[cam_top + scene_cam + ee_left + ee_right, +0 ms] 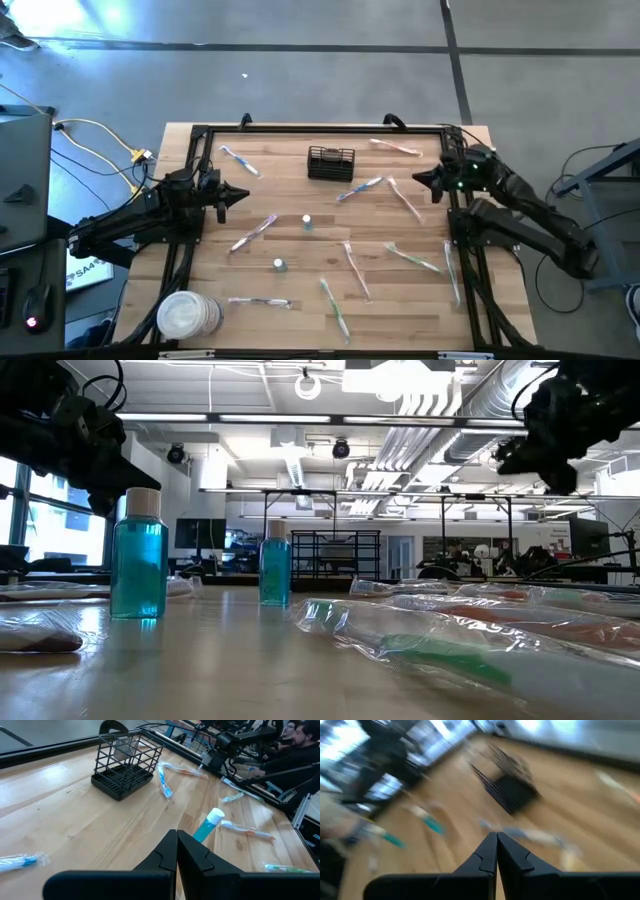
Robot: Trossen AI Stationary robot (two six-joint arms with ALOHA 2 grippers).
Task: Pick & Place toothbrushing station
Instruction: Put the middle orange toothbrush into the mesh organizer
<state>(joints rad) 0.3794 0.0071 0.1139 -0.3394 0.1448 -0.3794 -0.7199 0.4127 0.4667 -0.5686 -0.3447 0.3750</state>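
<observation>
The toothbrushing station, a small black wire-mesh basket (331, 162), stands upright on its base at the table's far middle; it also shows in the left wrist view (125, 765) and, blurred, in the right wrist view (507, 785). My left gripper (240, 193) hovers shut at the table's left side, its fingertips (177, 840) together, pointing toward the right. My right gripper (420, 180) hangs shut at the far right, its fingertips (497, 842) meeting, aimed toward the basket. Neither gripper holds anything.
Several plastic-wrapped toothbrushes (360, 187) lie scattered over the wooden table. Two small blue bottles (307, 221) (279, 264) stand near the middle. A round white tub (187, 315) sits at the near left corner. People (300, 740) sit beyond the table's right side.
</observation>
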